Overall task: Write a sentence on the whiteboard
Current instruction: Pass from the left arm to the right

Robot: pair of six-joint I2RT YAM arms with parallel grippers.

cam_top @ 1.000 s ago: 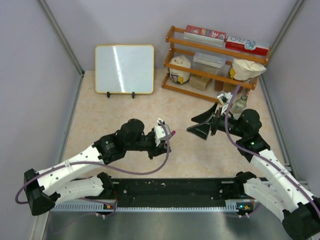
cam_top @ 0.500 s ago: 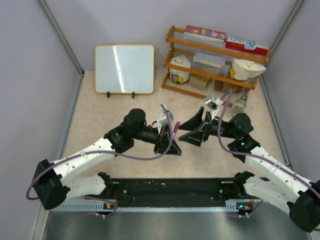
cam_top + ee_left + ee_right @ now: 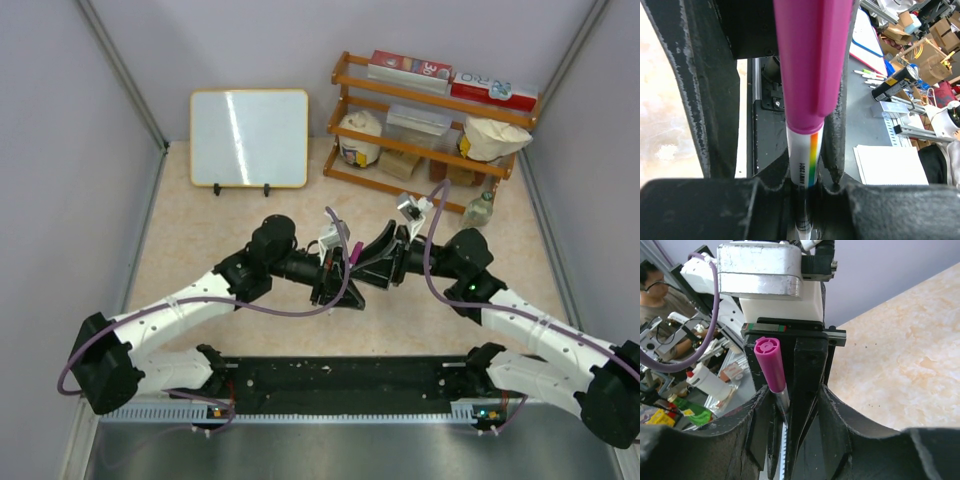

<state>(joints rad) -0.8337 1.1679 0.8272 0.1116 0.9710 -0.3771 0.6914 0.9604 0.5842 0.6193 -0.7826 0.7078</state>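
Note:
The whiteboard (image 3: 248,137) stands upright at the back left on two black clip feet. Its white face is blank and no sentence shows on it. At mid-table my left gripper (image 3: 338,283) (image 3: 807,185) is shut on the white barrel of a marker (image 3: 810,75) with a magenta cap (image 3: 352,254) (image 3: 769,365). My right gripper (image 3: 376,262) (image 3: 792,392) faces it from the right. Its jaws straddle the capped end and one left finger, still apart, with a gap showing on one side of the cap.
A wooden shelf (image 3: 430,150) at the back right holds boxes, a tub and white bags. A small bottle (image 3: 479,209) stands in front of it. A black rail (image 3: 340,385) runs along the near edge between the arm bases. Grey walls enclose the table.
Both arms have come together at mid-table. The left gripper turned the marker's capped end toward the right gripper, whose wide jaws slid over the cap and have been narrowing.

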